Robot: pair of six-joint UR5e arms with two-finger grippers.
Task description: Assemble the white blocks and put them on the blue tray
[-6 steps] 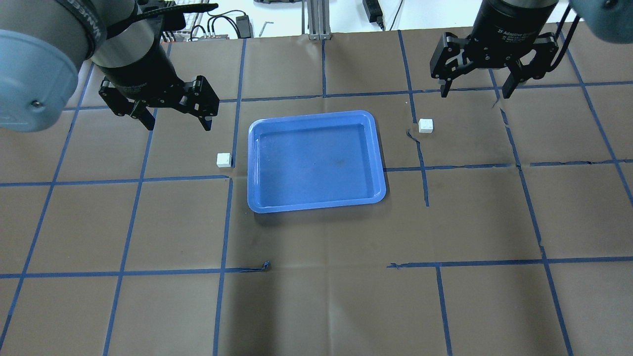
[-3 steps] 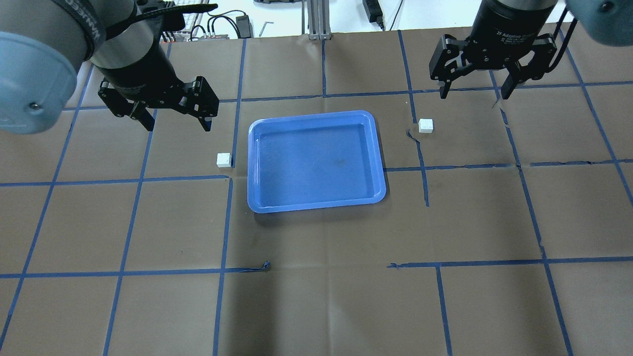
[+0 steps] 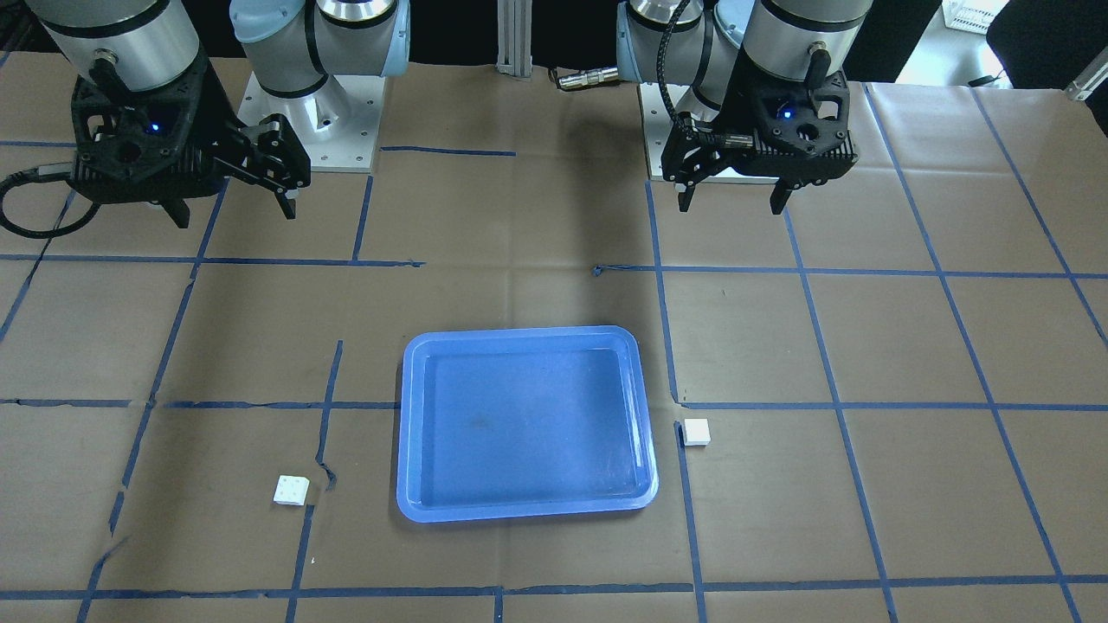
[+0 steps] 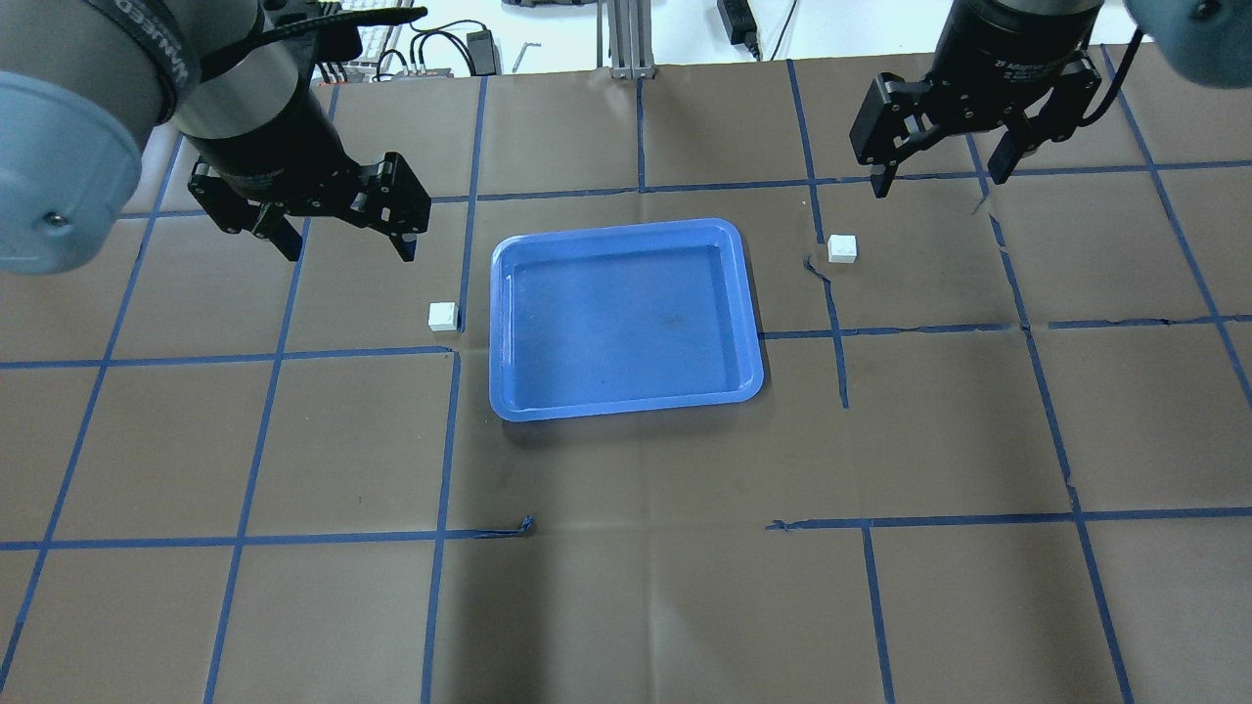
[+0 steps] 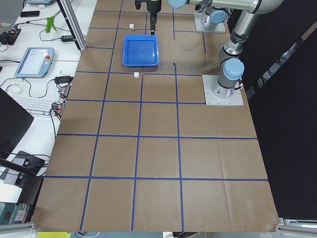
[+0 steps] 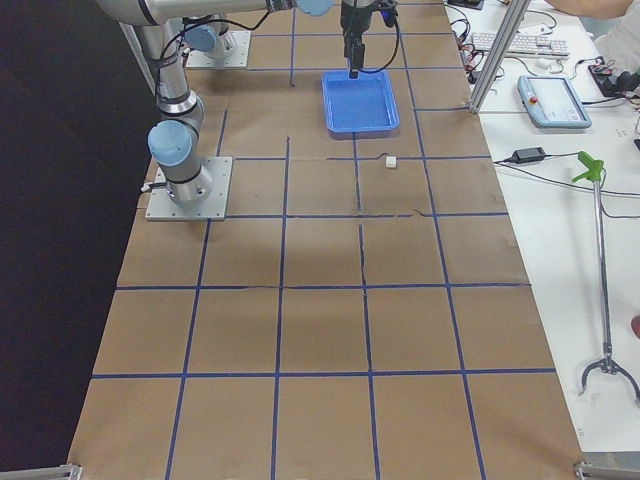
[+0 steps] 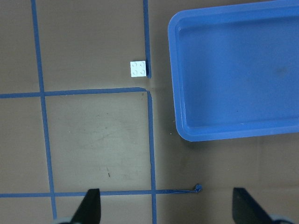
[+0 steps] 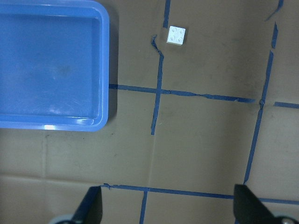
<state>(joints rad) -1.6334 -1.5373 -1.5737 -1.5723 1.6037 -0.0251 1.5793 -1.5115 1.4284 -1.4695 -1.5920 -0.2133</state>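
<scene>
The blue tray (image 4: 626, 323) lies empty at the table's middle. One white block (image 4: 443, 316) sits on the paper just left of the tray; it also shows in the left wrist view (image 7: 138, 68). The other white block (image 4: 842, 248) sits apart to the tray's right, also in the right wrist view (image 8: 176, 35). My left gripper (image 4: 350, 249) hangs open and empty above the table, behind the left block. My right gripper (image 4: 937, 183) hangs open and empty, behind and to the right of the right block. Both also show in the front view, the left gripper (image 3: 730, 206) and the right gripper (image 3: 236, 216).
The table is covered in brown paper with a grid of blue tape lines (image 4: 450, 440). Some tape ends (image 4: 526, 526) curl up near the tray. Cables, keyboards and a teach pendant (image 5: 33, 59) lie on the bench beyond the far table edge.
Both arms have shifted only slightly. The right gripper has turned a little. The blocks and the tray have not moved, and both grippers stay open.
</scene>
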